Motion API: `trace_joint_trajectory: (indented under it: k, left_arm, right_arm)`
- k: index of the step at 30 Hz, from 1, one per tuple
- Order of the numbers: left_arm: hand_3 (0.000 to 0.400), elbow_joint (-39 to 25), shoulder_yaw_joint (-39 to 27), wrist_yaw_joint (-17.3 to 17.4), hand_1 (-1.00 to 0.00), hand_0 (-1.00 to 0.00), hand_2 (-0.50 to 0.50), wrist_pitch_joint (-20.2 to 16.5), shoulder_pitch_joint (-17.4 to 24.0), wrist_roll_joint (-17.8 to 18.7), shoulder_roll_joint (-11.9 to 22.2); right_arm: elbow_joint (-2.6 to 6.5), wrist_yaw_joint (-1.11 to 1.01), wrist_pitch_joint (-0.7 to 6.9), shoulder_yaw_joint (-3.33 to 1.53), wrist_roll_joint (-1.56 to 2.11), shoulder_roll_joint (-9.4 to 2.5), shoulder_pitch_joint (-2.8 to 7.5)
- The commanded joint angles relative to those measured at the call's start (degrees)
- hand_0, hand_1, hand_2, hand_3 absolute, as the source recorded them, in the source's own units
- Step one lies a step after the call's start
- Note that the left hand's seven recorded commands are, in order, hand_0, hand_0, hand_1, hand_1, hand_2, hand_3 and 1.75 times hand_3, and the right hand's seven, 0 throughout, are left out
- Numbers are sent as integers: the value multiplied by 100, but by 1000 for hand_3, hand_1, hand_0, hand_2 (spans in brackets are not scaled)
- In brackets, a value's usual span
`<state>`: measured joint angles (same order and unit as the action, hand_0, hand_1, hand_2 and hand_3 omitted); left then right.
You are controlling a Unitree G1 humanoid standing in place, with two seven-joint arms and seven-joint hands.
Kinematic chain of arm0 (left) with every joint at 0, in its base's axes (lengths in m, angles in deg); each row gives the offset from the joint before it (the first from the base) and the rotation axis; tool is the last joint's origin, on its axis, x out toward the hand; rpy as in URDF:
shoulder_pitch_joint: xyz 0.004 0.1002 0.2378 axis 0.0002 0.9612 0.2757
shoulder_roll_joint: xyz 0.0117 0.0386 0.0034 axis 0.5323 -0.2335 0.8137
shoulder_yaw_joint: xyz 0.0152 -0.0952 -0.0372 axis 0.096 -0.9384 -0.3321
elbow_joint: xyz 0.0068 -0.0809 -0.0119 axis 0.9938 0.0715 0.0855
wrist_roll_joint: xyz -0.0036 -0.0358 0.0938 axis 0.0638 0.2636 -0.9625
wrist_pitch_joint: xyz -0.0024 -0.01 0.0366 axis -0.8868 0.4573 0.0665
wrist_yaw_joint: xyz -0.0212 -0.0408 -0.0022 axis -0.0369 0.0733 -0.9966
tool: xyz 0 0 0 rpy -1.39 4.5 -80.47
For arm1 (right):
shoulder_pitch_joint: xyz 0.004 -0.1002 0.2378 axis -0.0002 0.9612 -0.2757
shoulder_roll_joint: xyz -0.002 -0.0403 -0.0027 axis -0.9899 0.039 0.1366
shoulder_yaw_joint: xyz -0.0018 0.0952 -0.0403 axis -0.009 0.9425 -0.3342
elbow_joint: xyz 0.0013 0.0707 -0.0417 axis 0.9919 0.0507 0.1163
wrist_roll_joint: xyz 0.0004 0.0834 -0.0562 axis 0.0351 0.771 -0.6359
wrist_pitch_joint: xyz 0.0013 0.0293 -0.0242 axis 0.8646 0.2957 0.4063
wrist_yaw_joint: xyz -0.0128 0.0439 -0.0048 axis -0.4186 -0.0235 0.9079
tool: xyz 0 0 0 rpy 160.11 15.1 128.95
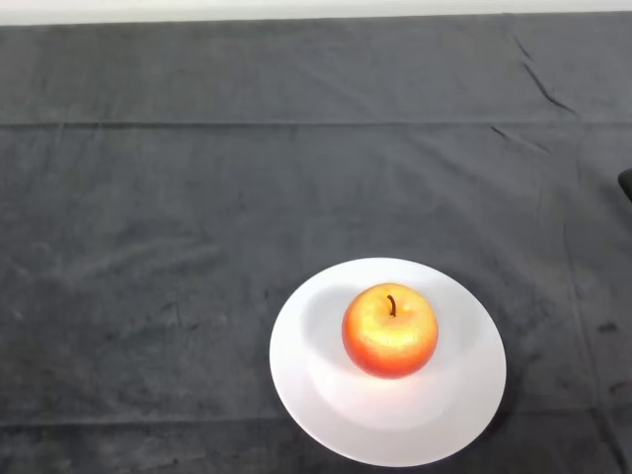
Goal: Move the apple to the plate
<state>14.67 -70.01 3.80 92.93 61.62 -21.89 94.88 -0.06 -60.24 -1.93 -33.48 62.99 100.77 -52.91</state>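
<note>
A red and yellow apple (390, 330) with a dark stem stands upright in the middle of a round white plate (306, 375). The plate lies on the dark cloth near the front edge of the table, a little right of the centre.
The dark cloth (197, 217) covers the whole table, with a fold line running across at the back and some creases at the back right. A small dark object (626, 185) shows at the right edge of the view.
</note>
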Motion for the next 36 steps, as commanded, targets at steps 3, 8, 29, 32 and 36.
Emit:
trace_joint_trajectory:
  k: [3, 8, 29, 32, 36]
  left_arm:
    - [0, 285, -232, -111, 0, 0, 0, 143, -52, -157, -98]
    - [0, 342, -249, -130, 0, 0, 0, 187, -82, -199, -108]
    - [0, 556, -274, -50, 0, 0, 0, 320, -176, -248, -113]
    - [0, 568, -259, -55, 0, 0, 0, 318, -200, -267, -122]
    - [0, 529, -250, -54, 0, 0, 0, 290, -197, -275, -132]
  right_arm:
    - [-71, 18, -23, 49, 20, 134, 43]
    - [-68, 16, -23, 49, 20, 135, 42]
    - [-61, 13, -23, 49, 19, 138, 39]
    - [-60, 12, -23, 49, 19, 138, 39]
    - [-60, 12, -23, 49, 19, 138, 39]
